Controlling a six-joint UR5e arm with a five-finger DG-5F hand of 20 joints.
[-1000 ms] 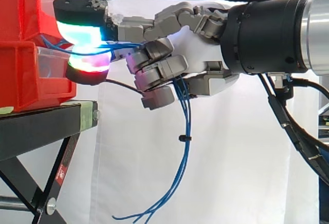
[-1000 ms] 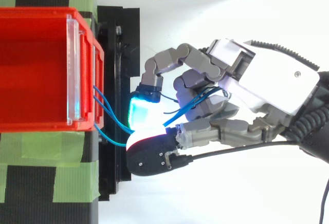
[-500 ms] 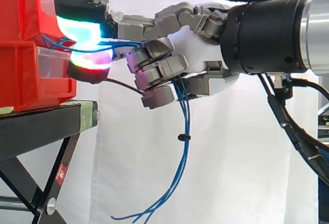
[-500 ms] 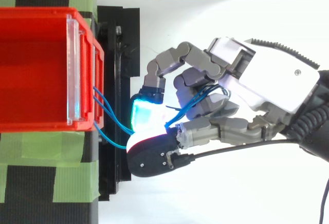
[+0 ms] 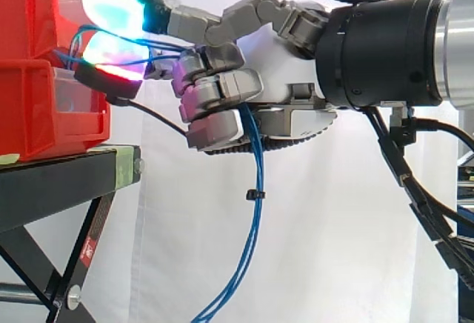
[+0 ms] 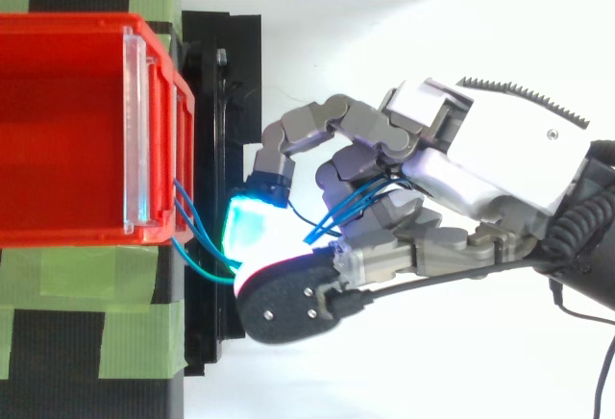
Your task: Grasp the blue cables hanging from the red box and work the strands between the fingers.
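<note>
Thin blue cables [image 5: 253, 219] run out of the red box [image 5: 37, 78] at the left, pass between two glowing fingertips [image 5: 112, 10], thread through my curled fingers and hang down below the hand. In the top view the cables [image 6: 197, 246] leave the red box [image 6: 67, 131] at its front wall and reach the cyan fingertip [image 6: 248, 225]. My hand [image 5: 285, 64] comes in from the right, right beside the box front, with its fingers curled round the strands and the pads pinching them. A small black tie [image 5: 255, 194] binds the hanging strands.
The red box sits on a black stand [image 5: 67, 182] with green tape [image 6: 86, 275] on its top. A white curtain [image 5: 333, 249] hangs behind. Below the hand the cables dangle in free air.
The hand has risen and tilted upward, lifting the pinching fingertips higher against the box front. The hanging strands have been pulled closer together.
</note>
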